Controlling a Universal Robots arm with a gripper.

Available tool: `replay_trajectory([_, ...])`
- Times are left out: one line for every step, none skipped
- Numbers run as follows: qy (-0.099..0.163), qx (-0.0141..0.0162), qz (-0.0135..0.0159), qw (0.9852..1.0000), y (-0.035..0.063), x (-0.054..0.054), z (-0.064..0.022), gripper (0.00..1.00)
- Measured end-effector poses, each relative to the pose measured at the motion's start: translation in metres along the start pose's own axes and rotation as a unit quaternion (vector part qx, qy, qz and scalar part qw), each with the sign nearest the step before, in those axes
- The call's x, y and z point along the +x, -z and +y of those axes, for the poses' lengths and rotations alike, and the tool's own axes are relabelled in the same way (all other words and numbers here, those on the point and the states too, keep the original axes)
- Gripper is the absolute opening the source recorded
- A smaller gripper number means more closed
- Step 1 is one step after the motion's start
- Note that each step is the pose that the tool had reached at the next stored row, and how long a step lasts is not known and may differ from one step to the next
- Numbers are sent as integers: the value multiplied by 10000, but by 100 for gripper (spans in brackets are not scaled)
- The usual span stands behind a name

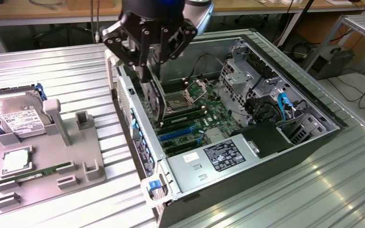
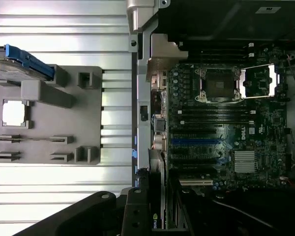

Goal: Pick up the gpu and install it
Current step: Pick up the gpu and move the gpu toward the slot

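Ribbed tabletop [image 1: 62, 71], open case [image 1: 246, 178]: your gripper [image 1: 146, 71] clamps the gpu [image 1: 157, 102] upright over the motherboard [image 1: 201, 95]; pickup done, seating apparently unfinished.

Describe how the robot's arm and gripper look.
The gripper is matte black, built of angular linkage bars joined by small silver pins and narrowing to slim black fingers. Above it, the round black wrist carries a blue band, next to a rounded silver-grey arm housing.
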State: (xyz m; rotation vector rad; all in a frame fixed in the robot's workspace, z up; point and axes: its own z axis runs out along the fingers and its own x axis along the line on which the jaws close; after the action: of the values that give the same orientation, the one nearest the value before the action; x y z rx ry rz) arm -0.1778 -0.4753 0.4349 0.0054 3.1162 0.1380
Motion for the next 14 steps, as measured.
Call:
replay_trajectory([0, -5, 0, 10000, -2, -71, 0, 26])
replay_trajectory([-1, -6, 1, 10000, -5, -147, 0, 26])
replay_trajectory([0, -6, 2, 10000, -8, -200, 0, 26])
replay_trajectory([0, -7, 3, 10000, -15, -244, 0, 26])
replay_trajectory([-1, -7, 6, 10000, -32, -315, -1, 26])
replay_trajectory([-1, -7, 9, 10000, -49, -361, -1, 26])
replay_trajectory([-1, -6, 12, 10000, -66, -406, -1, 26])
replay_trajectory([-1, -5, 15, 10000, -86, -453, 0, 26])
replay_trajectory([-2, -3, 18, 10000, -115, -519, 2, 26])
replay_trajectory([-2, -1, 20, 10000, -135, -565, 4, 26])
replay_trajectory([-2, 2, 23, 10000, -164, -634, 7, 26])
replay_trajectory([-3, 4, 25, 10000, -187, -685, 9, 26])
replay_trajectory([-2, 6, 27, 10000, -207, -731, 11, 26])
replay_trajectory([-2, 8, 29, 10000, -225, -775, 13, 26])
